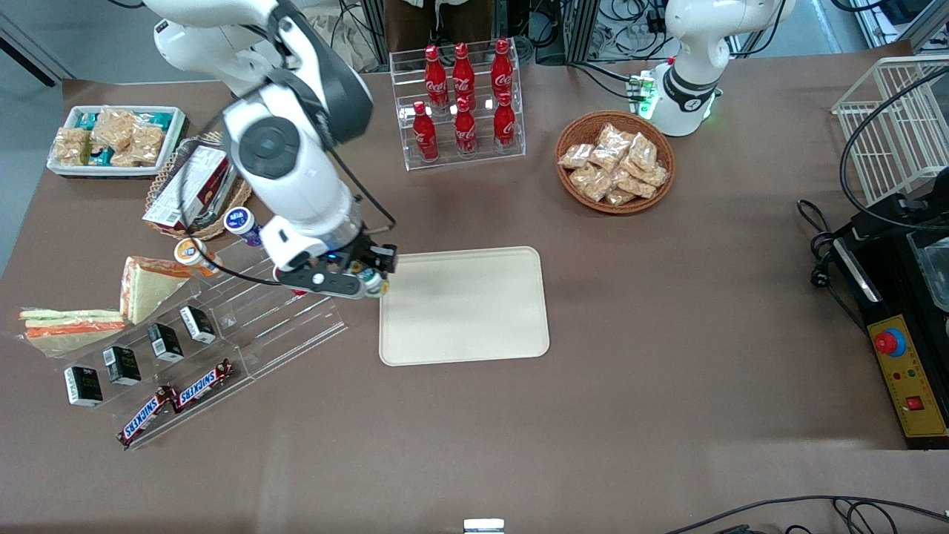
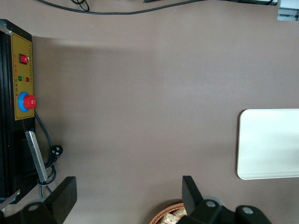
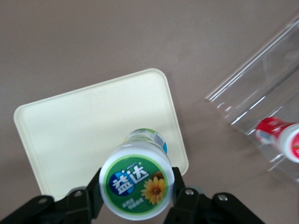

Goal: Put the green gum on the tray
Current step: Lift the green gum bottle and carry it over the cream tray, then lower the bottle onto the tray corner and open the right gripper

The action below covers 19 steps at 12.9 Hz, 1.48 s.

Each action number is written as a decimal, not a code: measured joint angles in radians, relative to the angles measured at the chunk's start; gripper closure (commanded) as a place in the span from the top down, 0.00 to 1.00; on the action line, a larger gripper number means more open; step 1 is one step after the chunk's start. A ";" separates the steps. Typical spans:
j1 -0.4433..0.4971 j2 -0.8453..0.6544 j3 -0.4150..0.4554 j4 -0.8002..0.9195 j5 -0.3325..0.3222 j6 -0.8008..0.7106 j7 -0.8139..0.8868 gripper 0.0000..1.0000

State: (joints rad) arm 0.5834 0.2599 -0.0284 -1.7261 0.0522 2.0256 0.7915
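Observation:
The green gum (image 3: 136, 181) is a small bottle with a round green lid and a pale body. My right gripper (image 3: 136, 193) is shut on it, one finger on each side, and holds it in the air. In the front view the gripper (image 1: 371, 280) and the gum (image 1: 373, 282) hang over the edge of the tray (image 1: 474, 311) nearest the clear display rack. The tray is large, flat and cream-beige, with nothing on it. It also shows in the right wrist view (image 3: 84, 126), below the gum, and in the left wrist view (image 2: 271, 144).
A clear rack (image 1: 245, 326) beside the tray holds a red-lidded bottle (image 3: 275, 135), chocolate bars and small black boxes. A blue-lidded bottle (image 1: 241, 222) and an orange-lidded one (image 1: 191, 254) stand there too. A cola rack (image 1: 463, 104) and a snack basket (image 1: 615, 162) stand farther from the camera.

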 measured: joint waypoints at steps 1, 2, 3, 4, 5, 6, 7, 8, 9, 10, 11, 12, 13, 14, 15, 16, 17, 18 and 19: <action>0.021 0.005 0.000 -0.061 0.000 0.068 0.034 0.06; 0.040 0.007 0.000 -0.123 0.000 0.133 0.069 0.06; 0.055 0.010 0.000 -0.180 0.000 0.187 0.093 0.06; 0.066 0.016 -0.001 -0.221 0.000 0.219 0.104 0.06; 0.073 0.023 -0.001 -0.249 0.000 0.241 0.114 0.06; 0.075 0.029 -0.001 -0.273 0.000 0.269 0.125 0.06; 0.077 0.036 -0.001 -0.300 0.000 0.306 0.129 0.06; 0.079 0.043 -0.001 -0.327 0.000 0.345 0.130 0.07; 0.081 0.051 -0.001 -0.350 0.000 0.377 0.132 0.15; 0.083 0.058 -0.001 -0.366 0.000 0.402 0.134 0.16; 0.083 0.064 -0.001 -0.376 0.000 0.419 0.138 0.31; 0.083 0.068 -0.001 -0.379 0.000 0.432 0.143 0.56; 0.083 0.072 -0.001 -0.380 0.000 0.441 0.147 0.94; 0.083 0.074 -0.003 -0.381 0.000 0.444 0.150 0.98; 0.083 0.074 -0.006 -0.382 0.000 0.448 0.151 0.98; 0.083 0.075 -0.009 -0.382 0.000 0.453 0.152 0.98; 0.083 0.075 -0.012 -0.382 0.000 0.460 0.152 0.98; 0.083 0.075 -0.015 -0.382 0.000 0.465 0.153 0.98; 0.082 0.075 -0.017 -0.382 0.000 0.469 0.153 0.98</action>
State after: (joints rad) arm 0.6655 0.3344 -0.0454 -2.1080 0.0521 2.4945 0.9449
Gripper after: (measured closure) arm 0.018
